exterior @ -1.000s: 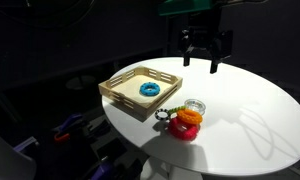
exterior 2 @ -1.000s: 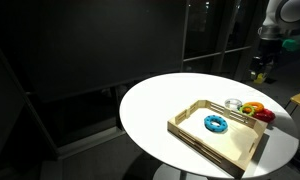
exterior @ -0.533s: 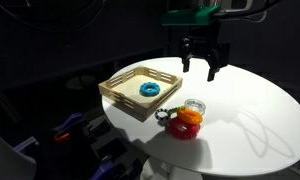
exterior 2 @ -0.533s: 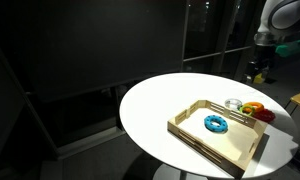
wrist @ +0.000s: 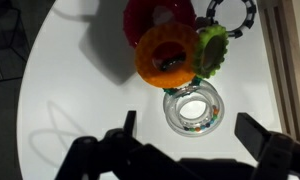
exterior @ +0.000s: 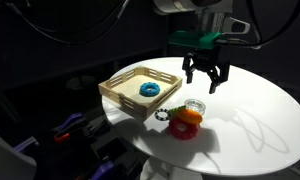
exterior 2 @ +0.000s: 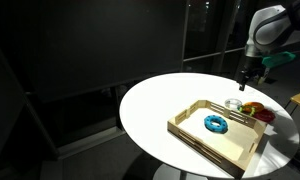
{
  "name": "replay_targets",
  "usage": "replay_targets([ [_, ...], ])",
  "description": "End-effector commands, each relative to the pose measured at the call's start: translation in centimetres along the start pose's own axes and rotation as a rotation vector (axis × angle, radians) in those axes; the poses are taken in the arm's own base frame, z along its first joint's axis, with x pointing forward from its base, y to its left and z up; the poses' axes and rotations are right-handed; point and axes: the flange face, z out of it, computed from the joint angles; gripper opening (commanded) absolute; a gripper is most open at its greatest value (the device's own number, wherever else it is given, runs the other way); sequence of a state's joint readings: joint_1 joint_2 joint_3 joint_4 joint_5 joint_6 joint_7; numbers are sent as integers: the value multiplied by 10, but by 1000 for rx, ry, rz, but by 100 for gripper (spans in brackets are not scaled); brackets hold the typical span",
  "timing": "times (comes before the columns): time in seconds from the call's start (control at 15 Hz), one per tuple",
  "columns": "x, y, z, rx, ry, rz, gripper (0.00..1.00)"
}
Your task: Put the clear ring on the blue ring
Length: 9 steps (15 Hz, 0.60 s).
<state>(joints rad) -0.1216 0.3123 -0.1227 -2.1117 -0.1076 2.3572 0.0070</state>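
Our pincer (exterior: 203, 84) hovers above the white worktop (exterior: 260, 115), jaws spread wide and holding nothing. In the wrist view the clear ring (wrist: 193, 108) lies flat, lined up with the gap between the two fingers, with the orange ring (wrist: 168, 55) just beside it at 12 o'clock. The blue ring (exterior: 149, 89) lies in the wooden tray (exterior: 125, 98), at about 10 o'clock from the clear ring in an exterior view. We judge this to be the approach for the pick. Next we must descend straight and close on the clear ring alone, without nudging its orange neighbour.
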Motion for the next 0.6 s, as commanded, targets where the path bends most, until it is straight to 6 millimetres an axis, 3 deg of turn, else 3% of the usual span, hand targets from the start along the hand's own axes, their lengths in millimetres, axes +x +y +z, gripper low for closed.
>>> replay_targets([
  [0.0,21,1,17,1,6,27,100],
  [0.53,44,4,61,-26,-35,45,100],
])
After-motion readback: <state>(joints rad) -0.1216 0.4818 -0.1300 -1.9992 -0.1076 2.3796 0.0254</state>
